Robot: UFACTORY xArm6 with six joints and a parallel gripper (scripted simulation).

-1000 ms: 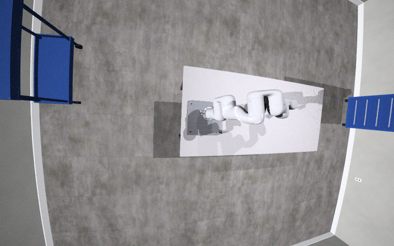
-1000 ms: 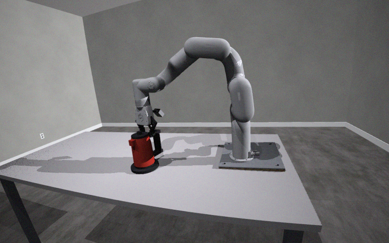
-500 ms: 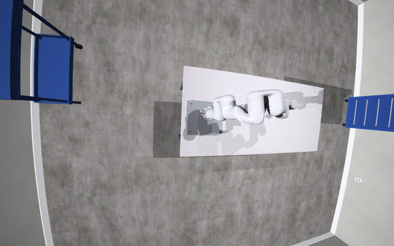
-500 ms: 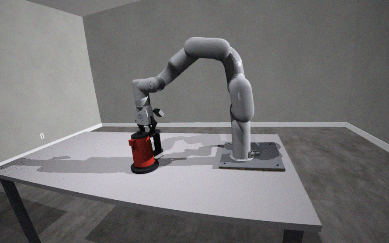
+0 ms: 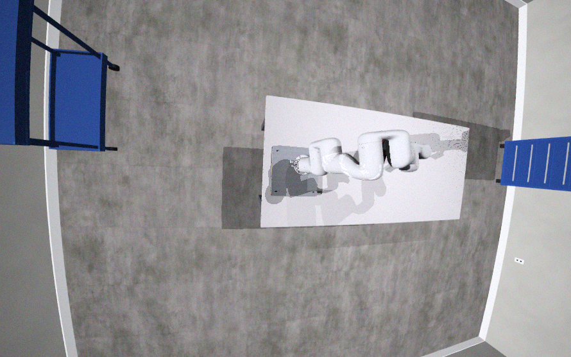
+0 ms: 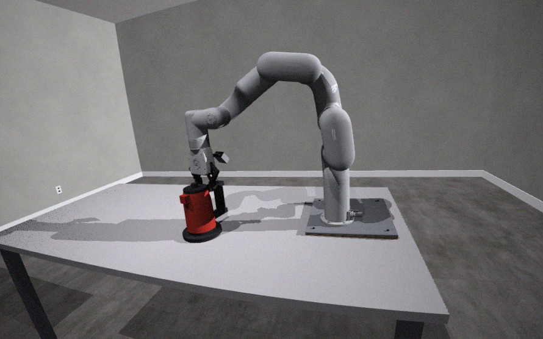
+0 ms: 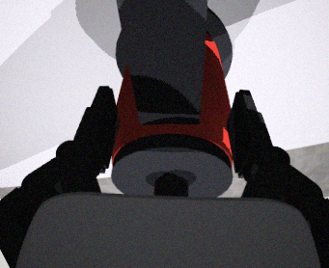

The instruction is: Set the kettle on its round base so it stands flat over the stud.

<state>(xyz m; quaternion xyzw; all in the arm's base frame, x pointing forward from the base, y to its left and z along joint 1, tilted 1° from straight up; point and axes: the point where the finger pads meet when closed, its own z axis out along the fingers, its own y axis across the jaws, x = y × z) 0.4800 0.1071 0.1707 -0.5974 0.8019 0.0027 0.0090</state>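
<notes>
The red kettle (image 6: 197, 211) stands upright on its round black base (image 6: 201, 236) left of the table's middle. Its black handle bar (image 6: 219, 200) faces the arm's mount. My gripper (image 6: 205, 180) is at the kettle's top, open, with the kettle between the fingers. In the wrist view the two black fingers of the gripper (image 7: 172, 128) stand apart on either side of the kettle (image 7: 172, 117), and the grey lid with its dark knob (image 7: 171, 179) shows below them. In the overhead view the arm (image 5: 360, 153) hides the kettle and the base.
The arm's grey mounting plate (image 6: 351, 222) is bolted to the table right of the kettle. A blue rack (image 5: 34, 75) and a blue cabinet (image 5: 551, 162) stand on the floor, well away from the table.
</notes>
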